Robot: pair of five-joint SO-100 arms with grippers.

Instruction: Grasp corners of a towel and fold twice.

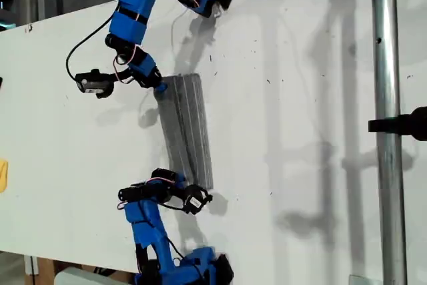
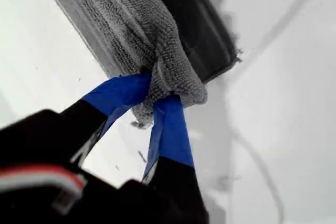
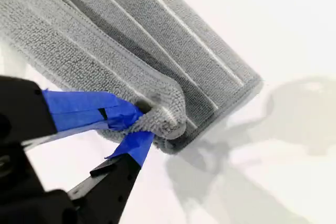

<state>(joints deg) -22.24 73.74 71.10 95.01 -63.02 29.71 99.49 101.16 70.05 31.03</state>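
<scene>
Pinching a corner each, my first pincer (image 2: 152, 100) and second pincer (image 3: 140, 121) are clenched on the towel (image 1: 187, 128).

Towel (image 1: 187, 131) lies folded into a narrow strip near mid-table (image 1: 300, 98) in the exterior view, running top to bottom and leaning a bit to that view's right at the lower end.

My first gripper (image 1: 160, 88) is at the strip's upper-left corner in the ext. view, pinching it. My second gripper (image 1: 179, 188) is at the lower end, clamped on a corner there. Arms reach in from opposite table edges. A pole (image 1: 387, 131) stands well apart, at the ext. view's right.
</scene>
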